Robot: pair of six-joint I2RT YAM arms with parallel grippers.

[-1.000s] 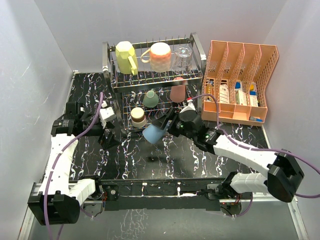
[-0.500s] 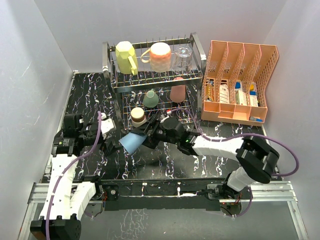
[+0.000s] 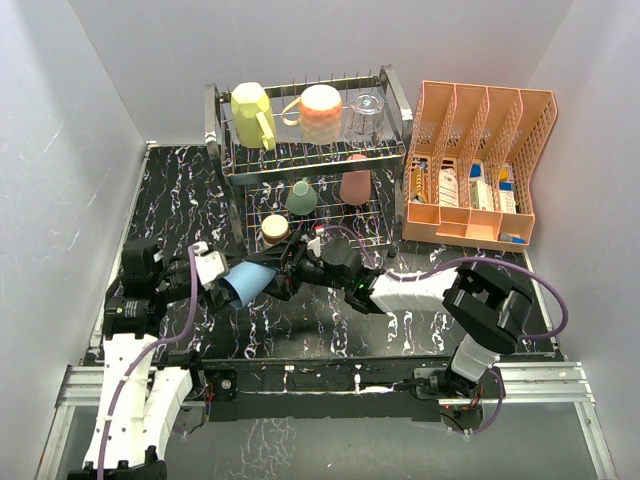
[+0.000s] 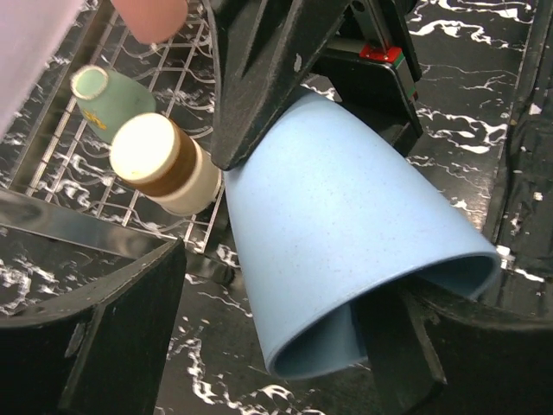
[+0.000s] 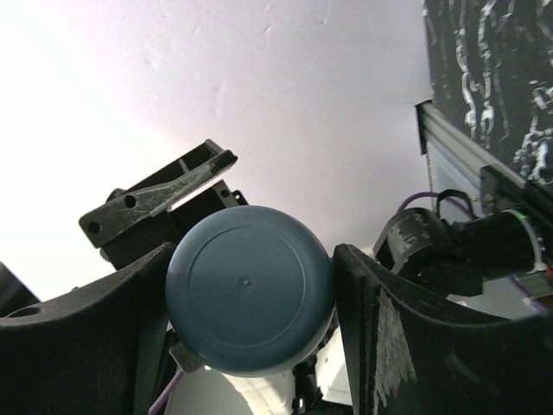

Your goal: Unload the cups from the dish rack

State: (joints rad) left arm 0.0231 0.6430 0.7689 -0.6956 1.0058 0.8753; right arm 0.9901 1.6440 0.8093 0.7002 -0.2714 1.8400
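Observation:
My right gripper (image 3: 287, 272) is shut on the blue cup (image 3: 245, 283) and holds it on its side above the table, in front of the dish rack (image 3: 396, 98). In the right wrist view my fingers clamp the cup's base (image 5: 251, 290). My left gripper (image 3: 214, 268) is open at the cup's mouth; in the left wrist view one finger (image 4: 406, 346) is at the rim of the blue cup (image 4: 346, 233) and the other (image 4: 104, 337) stands apart. The yellow mug (image 3: 250, 112), peach mug (image 3: 320, 112) and clear glass (image 3: 366, 112) are on the top tier; the teal (image 3: 301, 197), salmon (image 3: 355, 183) and brown-and-white (image 3: 274, 230) cups are below.
An orange mesh file organiser (image 3: 480, 160) with small items stands right of the rack. White walls close in on the left, right and back. The black marbled tabletop (image 3: 330, 320) lies in front of the rack. The right arm stretches across it.
My right gripper has carried the blue cup left and down, away from the rack, to my left gripper. The left gripper has stayed about where it was and now meets the cup's mouth.

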